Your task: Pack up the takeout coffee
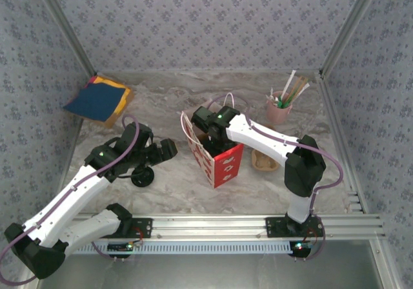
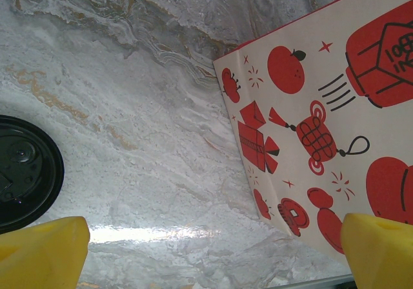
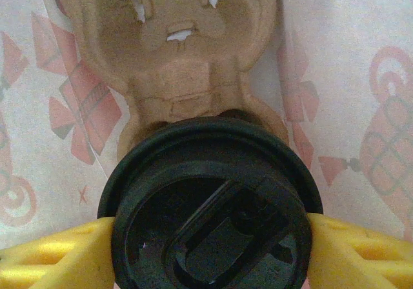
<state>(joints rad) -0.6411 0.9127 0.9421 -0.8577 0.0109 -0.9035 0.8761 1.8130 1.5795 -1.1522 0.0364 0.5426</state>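
R claw (image 3: 210, 240) has its yellow fingers (image 3: 58, 257) pressed to either side of the black-lidded takeout coffee (image 3: 210, 205). It's only part-way closed bc the lid is wide, and it reads as a real hold, not a let-go. The grip is at lid level from above, prob so the cup can go straight down thru the mouth of the paper bag (image 1: 222, 163) w/o the arm fouling the walls. The coffee is inside that bag, over the pulp carrier (image 3: 174, 57), whose body lies at 12 o'clock from the lid. Can't tell if the cup is seated in a well yet.

L claw (image 2: 213, 253) is spread as wide as it goes w/ nothing in it. It hovers well above the desk (image 2: 148, 140) on the bag's 9 o'clock side, prob to steady the bag or just keep clear.

Views: the top cam gives the layout, w/ the R arm reaching down into the bag mouth at centre. The R wrist cam gives the close-up: lid, carrier & the red print glowing thru the paper. The L wrist cam adds a spare lid (image 2: 19, 173) lying on the desk at 9 o'clock and the bag's printed outer wall at 3 o'clock. From the top that lid sits at 8 o'clock of the bag, near the L claw
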